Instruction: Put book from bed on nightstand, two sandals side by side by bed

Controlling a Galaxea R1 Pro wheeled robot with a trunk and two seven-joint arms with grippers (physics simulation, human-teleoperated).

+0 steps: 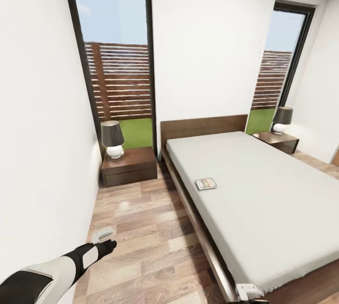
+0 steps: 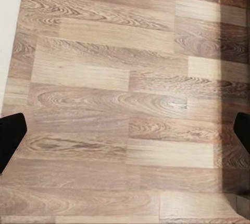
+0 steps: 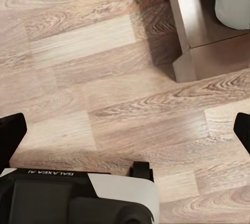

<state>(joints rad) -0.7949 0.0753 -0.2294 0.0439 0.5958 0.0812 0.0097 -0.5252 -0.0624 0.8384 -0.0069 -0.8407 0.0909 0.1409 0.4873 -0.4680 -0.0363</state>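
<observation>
The book (image 1: 205, 184) lies flat on the off-white mattress of the bed (image 1: 263, 191), near its left edge. One nightstand (image 1: 129, 165) stands left of the headboard and the other nightstand (image 1: 278, 141) stands on the far side. My left gripper (image 1: 103, 238) hangs low over the plank floor, left of the bed. In the left wrist view it (image 2: 125, 133) is open over bare planks. My right gripper (image 1: 249, 292) is by the bed's near corner. The right wrist view shows it (image 3: 125, 130) open above the floor. The two sandals are out of view.
Each nightstand carries a lamp (image 1: 112, 139) (image 1: 282, 120). A white wall (image 1: 42, 153) runs close on my left. A floor strip (image 1: 141, 228) lies between the wall and the bed. The bed frame's corner (image 3: 190, 52) and my base (image 3: 78, 198) are under the right gripper.
</observation>
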